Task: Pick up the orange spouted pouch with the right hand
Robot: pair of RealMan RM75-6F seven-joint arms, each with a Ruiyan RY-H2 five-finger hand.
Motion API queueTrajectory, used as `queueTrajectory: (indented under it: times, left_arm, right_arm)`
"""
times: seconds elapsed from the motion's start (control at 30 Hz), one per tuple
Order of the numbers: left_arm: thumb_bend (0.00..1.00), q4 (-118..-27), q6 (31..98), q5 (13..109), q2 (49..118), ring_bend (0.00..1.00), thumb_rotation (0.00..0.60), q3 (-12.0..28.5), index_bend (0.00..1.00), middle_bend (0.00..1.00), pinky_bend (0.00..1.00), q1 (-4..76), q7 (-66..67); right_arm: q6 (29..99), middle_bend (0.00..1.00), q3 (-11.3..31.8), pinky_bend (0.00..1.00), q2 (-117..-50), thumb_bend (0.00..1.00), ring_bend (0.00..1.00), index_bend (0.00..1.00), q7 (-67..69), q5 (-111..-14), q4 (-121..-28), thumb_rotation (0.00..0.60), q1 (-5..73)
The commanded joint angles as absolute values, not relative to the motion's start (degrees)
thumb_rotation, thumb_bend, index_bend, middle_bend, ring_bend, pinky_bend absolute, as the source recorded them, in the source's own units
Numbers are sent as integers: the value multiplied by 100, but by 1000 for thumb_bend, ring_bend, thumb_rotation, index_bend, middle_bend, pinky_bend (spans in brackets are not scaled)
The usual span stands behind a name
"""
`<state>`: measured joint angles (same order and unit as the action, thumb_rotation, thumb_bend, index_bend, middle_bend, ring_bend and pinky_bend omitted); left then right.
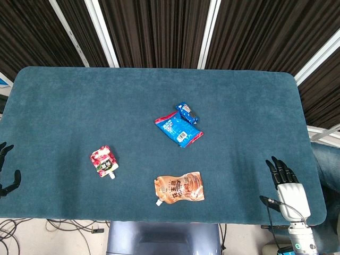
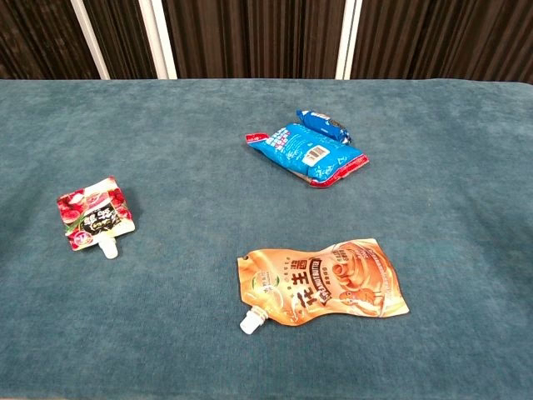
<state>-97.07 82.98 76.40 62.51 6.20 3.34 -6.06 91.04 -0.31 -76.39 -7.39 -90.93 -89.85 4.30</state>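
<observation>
The orange spouted pouch (image 1: 180,189) (image 2: 321,283) lies flat near the table's front edge, its white spout pointing to the front left. My right hand (image 1: 285,183) hovers at the front right corner of the table, well to the right of the pouch, fingers spread and holding nothing. My left hand (image 1: 6,170) shows only partly at the far left edge of the head view, fingers apart and empty. Neither hand appears in the chest view.
A red and white spouted pouch (image 1: 103,161) (image 2: 94,213) lies to the left of the orange one. A blue snack bag (image 1: 179,127) (image 2: 306,152) with a small blue packet (image 1: 187,112) (image 2: 322,123) against it sits mid-table. The teal table (image 1: 79,106) ends just in front of the orange pouch.
</observation>
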Motion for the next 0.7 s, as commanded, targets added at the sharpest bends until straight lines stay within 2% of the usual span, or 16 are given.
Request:
queueTrajectory:
  times: [0.03, 0.7]
  left_arm:
    - [508, -9708, 8303, 7645, 6250, 122, 600, 617, 116, 38, 93, 330, -608]
    - [507, -9711, 8289, 7660, 6244, 122, 600, 594, 116, 38, 93, 325, -611]
  right_arm:
    - [9083, 40, -24, 193, -7628, 180, 88, 59, -730, -9086, -8999, 600, 423]
    - [8858, 40, 16, 193, -7561, 178, 88, 59, -696, -9046, -9063, 600, 410]
